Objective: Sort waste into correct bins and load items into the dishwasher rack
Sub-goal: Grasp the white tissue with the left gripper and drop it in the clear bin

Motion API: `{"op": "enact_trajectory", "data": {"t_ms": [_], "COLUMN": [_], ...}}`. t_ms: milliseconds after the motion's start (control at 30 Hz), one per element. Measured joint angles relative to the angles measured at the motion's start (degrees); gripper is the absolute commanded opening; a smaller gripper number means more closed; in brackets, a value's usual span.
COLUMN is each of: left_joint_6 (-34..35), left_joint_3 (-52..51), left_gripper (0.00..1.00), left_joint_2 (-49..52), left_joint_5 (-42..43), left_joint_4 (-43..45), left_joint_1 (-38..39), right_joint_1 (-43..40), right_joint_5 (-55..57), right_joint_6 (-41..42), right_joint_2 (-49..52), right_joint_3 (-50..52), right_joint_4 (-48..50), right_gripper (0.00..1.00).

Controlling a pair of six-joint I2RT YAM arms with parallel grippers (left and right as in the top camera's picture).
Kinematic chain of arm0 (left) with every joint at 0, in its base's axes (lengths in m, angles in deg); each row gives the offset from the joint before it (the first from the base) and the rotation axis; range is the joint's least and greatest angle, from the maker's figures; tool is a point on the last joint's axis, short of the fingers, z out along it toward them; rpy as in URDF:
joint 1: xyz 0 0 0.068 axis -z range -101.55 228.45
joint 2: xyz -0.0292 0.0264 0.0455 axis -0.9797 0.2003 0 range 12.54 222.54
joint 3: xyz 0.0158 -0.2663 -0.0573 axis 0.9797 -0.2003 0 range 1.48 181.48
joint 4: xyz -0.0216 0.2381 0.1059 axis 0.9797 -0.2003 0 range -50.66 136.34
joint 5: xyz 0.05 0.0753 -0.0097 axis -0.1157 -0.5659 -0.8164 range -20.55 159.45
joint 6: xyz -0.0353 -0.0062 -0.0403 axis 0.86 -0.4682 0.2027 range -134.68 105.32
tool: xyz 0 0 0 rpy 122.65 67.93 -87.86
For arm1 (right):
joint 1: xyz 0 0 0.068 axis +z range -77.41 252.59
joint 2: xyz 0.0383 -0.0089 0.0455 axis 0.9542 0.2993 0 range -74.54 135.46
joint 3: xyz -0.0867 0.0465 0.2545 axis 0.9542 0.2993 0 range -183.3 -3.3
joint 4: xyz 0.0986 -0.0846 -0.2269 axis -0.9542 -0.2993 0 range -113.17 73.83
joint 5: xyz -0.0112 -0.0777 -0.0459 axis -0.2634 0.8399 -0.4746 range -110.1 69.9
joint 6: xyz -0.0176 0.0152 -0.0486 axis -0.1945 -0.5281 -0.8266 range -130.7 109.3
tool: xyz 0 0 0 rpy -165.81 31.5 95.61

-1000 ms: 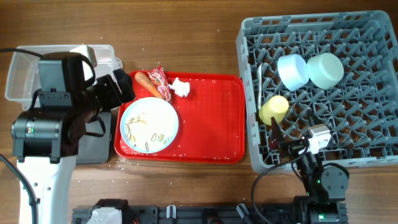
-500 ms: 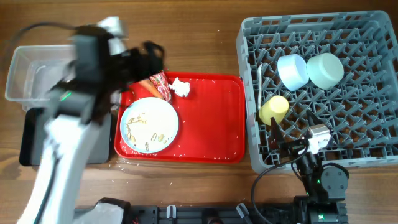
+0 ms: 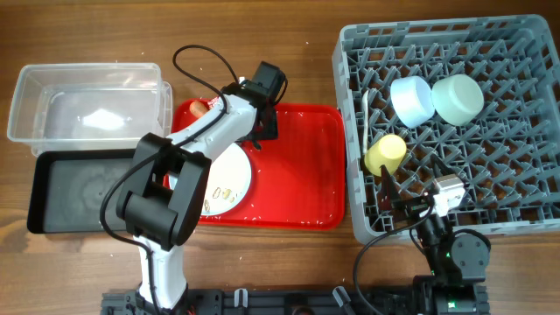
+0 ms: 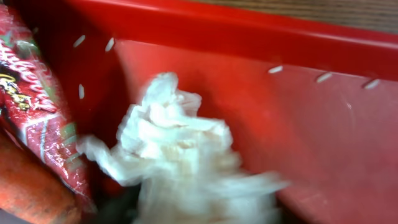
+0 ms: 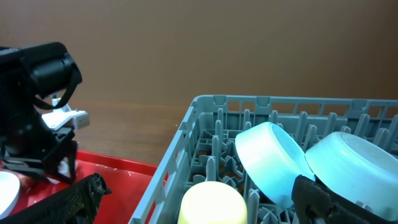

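Two arms were in view. Our left gripper (image 3: 261, 127) hung over the white tissue (image 4: 186, 155) in the back-left corner of the red tray (image 4: 323, 143); its fingers were about half open, though we could not tell whether they were moving. Beside the tissue lay the red wrapper (image 4: 37, 106), its lettering too blurred to read. Our right gripper (image 5: 199, 202) gaped wide at the near edge of the rack (image 3: 490, 175).

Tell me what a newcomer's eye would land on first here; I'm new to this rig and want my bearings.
The bright red tray sits mid-table, with the left arm reaching over its top-left corner in the overhead view. That arm's wrist view is filled by a crumpled white tissue beside a red snack wrapper. At the right, the big grey dishwasher rack holds a light-blue bowl, a pale green bowl and a yellow cup.
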Motion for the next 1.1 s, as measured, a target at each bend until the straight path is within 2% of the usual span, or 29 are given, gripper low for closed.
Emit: {"op": "enact_trajectory", "data": {"t_ms": [100,267,367,500,533,567,633,667,900,1033,1100], "left_joint_6": [-0.1,-0.2,-0.2,0.2,0.5,0.9,1.4,1.3,2.2,2.1,2.1], "left_joint_3": [4.4,11.6,12.3,12.1,12.1,12.1,12.1,12.1,12.1,12.1,12.1], "left_gripper": [0.04,0.04,0.04,0.04,0.06,0.12,0.57,0.63,0.68,0.67,0.68], "left_joint_2": [-0.9,-13.1,-17.0,-15.9,-15.6,-15.4,-15.1,-15.0,-13.6,-13.9,-13.9], "left_joint_5": [1.8,3.0,0.7,-1.4,-1.7,-1.4,-0.5,-0.2,4.9,7.9,8.2], "left_joint_4": [-5.4,-9.1,-12.6,-13.8,-13.8,-13.8,-14.2,-14.6,-13.6,-13.9,-14.0], "left_joint_1": [-0.1,-3.1,-9.4,-21.8,-25.0,-28.0,-33.5,-34.8,-36.0,-31.1,-25.9], "right_joint_1": [0.0,0.0,0.0,0.0,0.0,0.0,0.0,0.0,0.0,0.0,0.0], "right_joint_5": [0.0,0.0,0.0,0.0,0.0,0.0,0.0,0.0,0.0,0.0,0.0], "right_joint_6": [0.0,0.0,0.0,0.0,0.0,0.1,0.2,0.2,0.2,0.2,0.2], "right_joint_2": [0.0,0.0,0.0,0.0,0.0,0.0,0.0,0.0,0.0,0.0,0.0], "right_joint_3": [0.0,0.0,0.0,0.0,0.0,0.0,0.0,0.0,0.0,0.0,0.0], "right_joint_4": [0.0,0.0,0.0,0.0,0.0,0.0,0.0,0.0,0.0,0.0,0.0], "right_gripper": [1.00,1.00,1.00,1.00,1.00,1.00,1.00,1.00,1.00,1.00,1.00]}}
